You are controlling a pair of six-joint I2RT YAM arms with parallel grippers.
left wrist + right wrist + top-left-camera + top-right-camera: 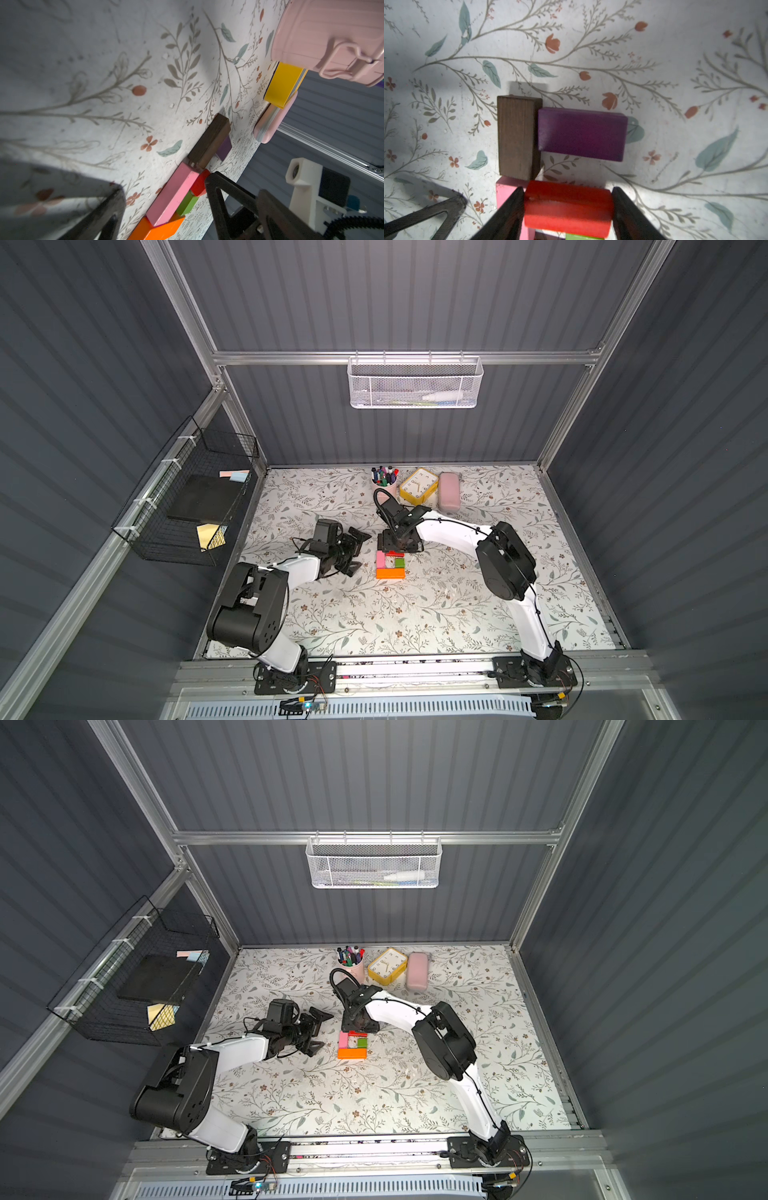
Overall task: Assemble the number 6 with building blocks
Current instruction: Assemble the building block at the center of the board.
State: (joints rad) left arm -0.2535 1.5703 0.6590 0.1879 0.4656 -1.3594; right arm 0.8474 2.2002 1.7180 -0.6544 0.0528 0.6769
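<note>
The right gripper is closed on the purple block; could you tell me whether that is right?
Not quite: the right gripper is closed on the red block, not the purple block, as the right wrist view shows.

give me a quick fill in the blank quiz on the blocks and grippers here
1. The right gripper has its fingers closed on the ____.
2. The purple block lies against the side of the ____.
3. Across the pink block's near end lies the ____.
4. The left gripper, holding nothing, is ____.
Missing: red block; brown block; orange bar; open
</note>
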